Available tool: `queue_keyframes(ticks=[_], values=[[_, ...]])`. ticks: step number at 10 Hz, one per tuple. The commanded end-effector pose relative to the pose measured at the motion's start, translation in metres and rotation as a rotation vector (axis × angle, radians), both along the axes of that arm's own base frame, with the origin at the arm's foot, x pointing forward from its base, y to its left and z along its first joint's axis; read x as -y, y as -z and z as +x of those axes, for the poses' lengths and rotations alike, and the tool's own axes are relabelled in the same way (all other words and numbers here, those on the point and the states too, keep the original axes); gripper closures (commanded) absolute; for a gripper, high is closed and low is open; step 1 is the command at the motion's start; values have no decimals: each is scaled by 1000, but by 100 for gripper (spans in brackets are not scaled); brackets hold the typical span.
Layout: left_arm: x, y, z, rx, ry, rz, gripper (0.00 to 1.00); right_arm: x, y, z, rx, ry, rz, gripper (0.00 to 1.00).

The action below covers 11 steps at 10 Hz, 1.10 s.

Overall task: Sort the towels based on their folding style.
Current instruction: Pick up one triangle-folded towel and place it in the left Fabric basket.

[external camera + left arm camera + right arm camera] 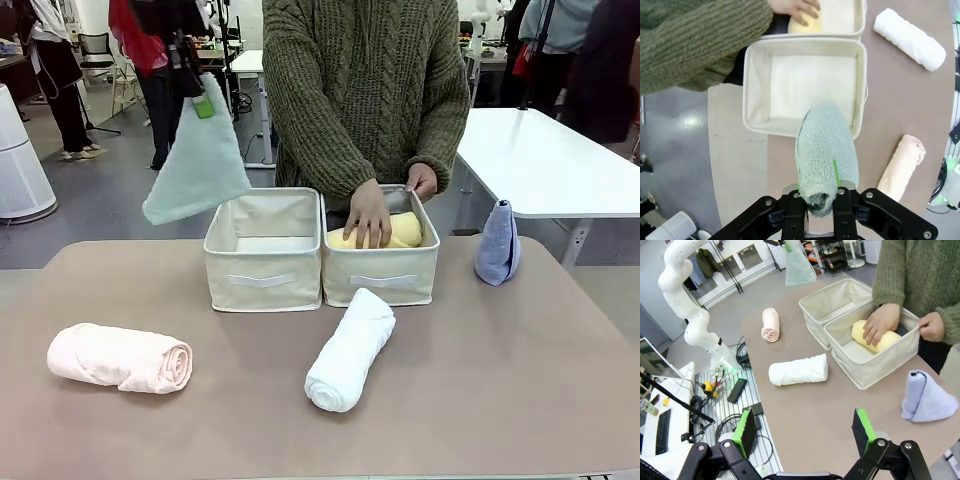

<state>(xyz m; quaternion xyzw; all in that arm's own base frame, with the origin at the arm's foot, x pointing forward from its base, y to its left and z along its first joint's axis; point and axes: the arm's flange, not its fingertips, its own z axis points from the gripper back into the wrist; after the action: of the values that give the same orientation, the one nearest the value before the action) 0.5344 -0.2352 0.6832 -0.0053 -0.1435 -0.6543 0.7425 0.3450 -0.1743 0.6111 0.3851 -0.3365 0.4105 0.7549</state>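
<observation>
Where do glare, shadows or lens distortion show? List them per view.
Front view: even light, soft shadow under the rolled white terry towel. Left wrist view: the beige fabric bin looks bowed, glare on the grey floor. Right wrist view: sharp, evenly lit.

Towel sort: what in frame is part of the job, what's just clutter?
In play: teal cone towel, held by left gripper; yellow rolled towel in the right bin; white rolled towel; pink rolled towel; lavender-blue cone towel; left bin.
Just there: white side table; floor cables.

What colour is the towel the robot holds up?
A pale teal towel, pinched in the left gripper; clearest in the left wrist view.
</observation>
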Motion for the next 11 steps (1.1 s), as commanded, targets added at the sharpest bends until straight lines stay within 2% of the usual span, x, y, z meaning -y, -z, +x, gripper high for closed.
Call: queue_keyframes(ticks=[1, 2, 4, 5, 6, 8, 11], values=[[4, -17, 6, -69, -74, 61, 83, 0, 0, 2, 20, -9, 26, 0], [0, 0, 0, 0, 0, 0, 83, 0, 0, 2, 20, -9, 26, 0], [0, 0, 0, 0, 0, 0, 83, 0, 0, 2, 20, -9, 26, 0], [5, 3, 1, -29, -13, 17, 83, 0, 0, 2, 20, -9, 26, 0], [5, 6, -6, -10, 35, 46, 83, 0, 0, 2, 20, -9, 26, 0], [32, 0, -1, 23, 112, 57, 83, 0, 0, 2, 20, -9, 26, 0], [67, -1, 12, 6, 182, 44, 83, 0, 0, 2, 20, -9, 26, 0]])
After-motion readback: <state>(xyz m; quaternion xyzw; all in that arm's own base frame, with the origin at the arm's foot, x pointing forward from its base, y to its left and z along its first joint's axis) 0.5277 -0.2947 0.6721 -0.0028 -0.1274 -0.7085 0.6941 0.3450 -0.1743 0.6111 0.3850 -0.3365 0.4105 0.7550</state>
